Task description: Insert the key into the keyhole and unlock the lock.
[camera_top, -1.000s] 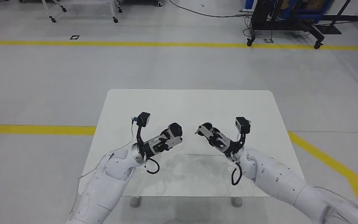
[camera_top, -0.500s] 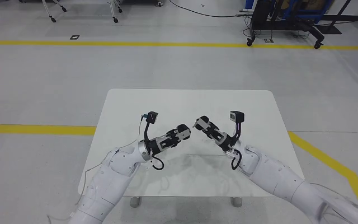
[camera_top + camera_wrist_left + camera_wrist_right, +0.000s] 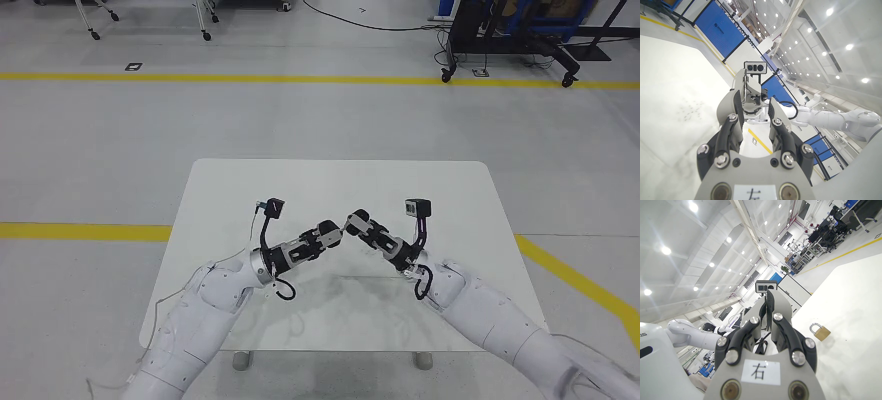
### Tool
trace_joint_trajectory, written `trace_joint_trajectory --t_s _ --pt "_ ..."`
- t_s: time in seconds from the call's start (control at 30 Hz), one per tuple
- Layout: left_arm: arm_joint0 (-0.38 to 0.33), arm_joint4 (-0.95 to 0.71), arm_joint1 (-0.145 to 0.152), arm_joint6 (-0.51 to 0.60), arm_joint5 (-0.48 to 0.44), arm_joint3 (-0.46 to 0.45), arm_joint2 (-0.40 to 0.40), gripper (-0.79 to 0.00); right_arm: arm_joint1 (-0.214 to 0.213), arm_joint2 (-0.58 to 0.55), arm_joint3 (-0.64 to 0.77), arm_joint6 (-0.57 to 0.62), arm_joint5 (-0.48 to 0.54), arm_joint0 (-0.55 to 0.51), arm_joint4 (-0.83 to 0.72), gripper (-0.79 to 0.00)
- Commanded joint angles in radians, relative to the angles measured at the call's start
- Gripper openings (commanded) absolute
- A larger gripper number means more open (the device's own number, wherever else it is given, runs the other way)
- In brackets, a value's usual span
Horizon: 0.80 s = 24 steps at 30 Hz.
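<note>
A brass padlock (image 3: pixel 821 332) with a silver shackle lies flat on the white table (image 3: pixel 848 291). Above the middle of the table (image 3: pixel 420 190) the two grippers meet tip to tip in the air. My right gripper (image 3: pixel 768 298) (image 3: pixel 352 221) is shut, and a thin toothed metal strip, the key (image 3: pixel 744 86), is pinched edge-on between its fingers. My left gripper (image 3: pixel 755 102) (image 3: pixel 333 233) faces it with its jaws open, one on either side of the right gripper's tip. The arms hide the padlock in the top view.
The table's edges (image 3: pixel 200 180) lie well away from both grippers. Yellow floor lines (image 3: pixel 80 231) run past the table, and a dark wheeled rack (image 3: pixel 510 40) stands far behind it.
Both arms have swung inward over the past second. The grippers, first apart over the table, now nearly touch at its middle, with the left jaws around the right gripper's tip.
</note>
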<state>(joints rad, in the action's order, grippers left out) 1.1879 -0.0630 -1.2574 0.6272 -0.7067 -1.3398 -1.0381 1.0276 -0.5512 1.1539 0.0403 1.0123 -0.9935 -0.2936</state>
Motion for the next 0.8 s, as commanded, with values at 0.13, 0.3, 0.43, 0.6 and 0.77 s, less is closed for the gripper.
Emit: trace_joint_trajectory --t_s 0.13,0.3,0.43,0.6,0.77 --pt "-0.009 0.001 -0.001 -0.002 0.019 0.01 0.009 -0.551 0.02 -0.059 -0.027 0.062 0.0 -0.021 -0.004 -0.785" --pt "-0.016 0.001 -0.003 -0.002 0.033 0.017 0.019 -0.616 0.037 -0.099 -0.04 0.1 0.0 -0.041 0.0 -0.785" --pt "-0.022 0.002 -0.004 -0.002 0.04 0.023 0.026 -0.628 0.05 -0.128 -0.047 0.133 0.0 -0.053 0.0 -0.785" --pt "-0.026 0.004 -0.005 -0.006 0.046 0.026 0.031 -0.622 0.065 -0.162 -0.056 0.176 0.0 -0.066 -0.005 -0.785" --pt "-0.026 0.019 -0.005 -0.02 0.054 0.024 0.032 -0.622 0.078 -0.197 -0.058 0.212 0.0 -0.08 -0.009 -0.785"
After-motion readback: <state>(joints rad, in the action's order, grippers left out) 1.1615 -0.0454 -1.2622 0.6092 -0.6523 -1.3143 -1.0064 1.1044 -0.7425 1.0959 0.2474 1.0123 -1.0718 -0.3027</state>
